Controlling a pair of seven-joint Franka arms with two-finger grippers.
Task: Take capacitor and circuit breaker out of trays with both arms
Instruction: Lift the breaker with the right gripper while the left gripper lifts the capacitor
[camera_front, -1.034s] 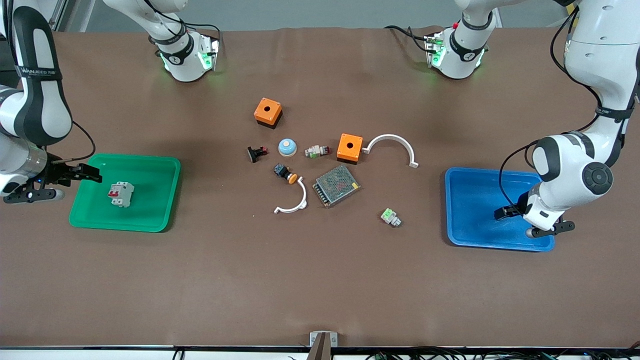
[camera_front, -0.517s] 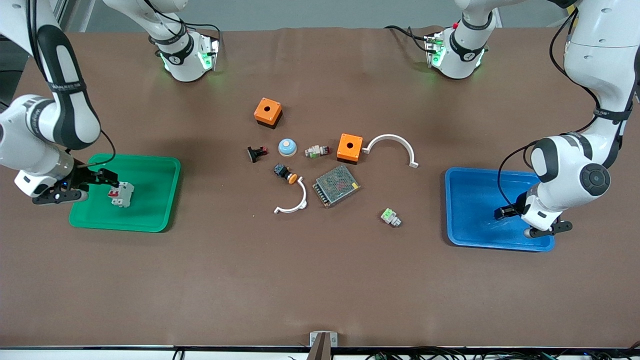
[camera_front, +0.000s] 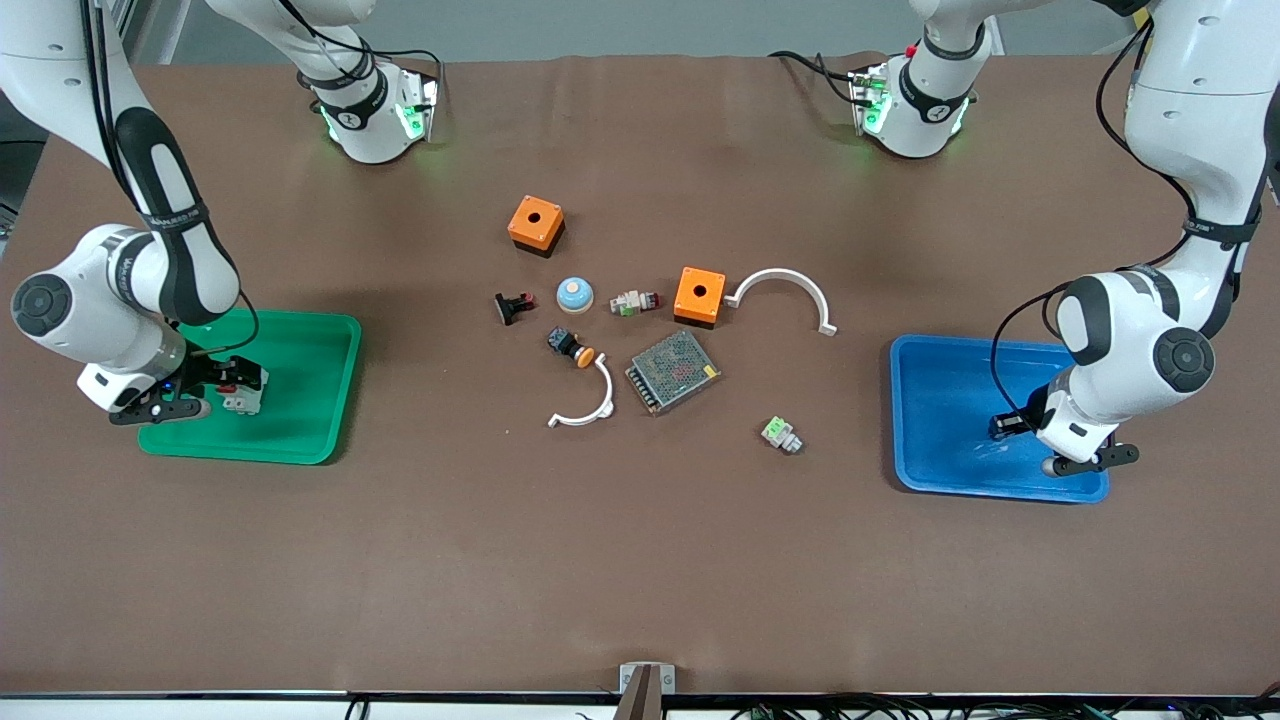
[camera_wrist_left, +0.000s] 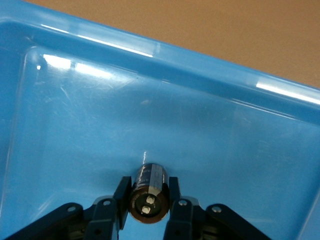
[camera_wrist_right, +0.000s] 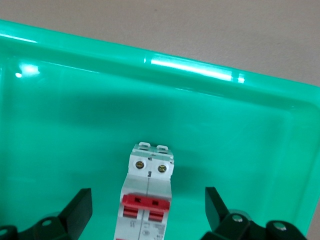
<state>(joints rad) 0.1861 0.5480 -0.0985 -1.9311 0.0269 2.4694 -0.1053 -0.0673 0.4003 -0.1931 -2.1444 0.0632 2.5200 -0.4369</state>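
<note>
— Well, the surface?
— Brown table (camera_front: 640, 560). Breaker (camera_wrist_right: 146, 200) lies in the green tray (camera_front: 300, 440), right gripper (camera_wrist_right: 147, 210) spread wide around it.
— Wrist detail?
— Left gripper (camera_wrist_left: 148, 200) clamps the capacitor (camera_wrist_left: 148, 192) over the blue tray (camera_wrist_left: 75, 125).

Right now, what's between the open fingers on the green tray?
The breaker lies between the right gripper's open fingers, untouched, on the green tray; the right wrist view shows it.
</note>
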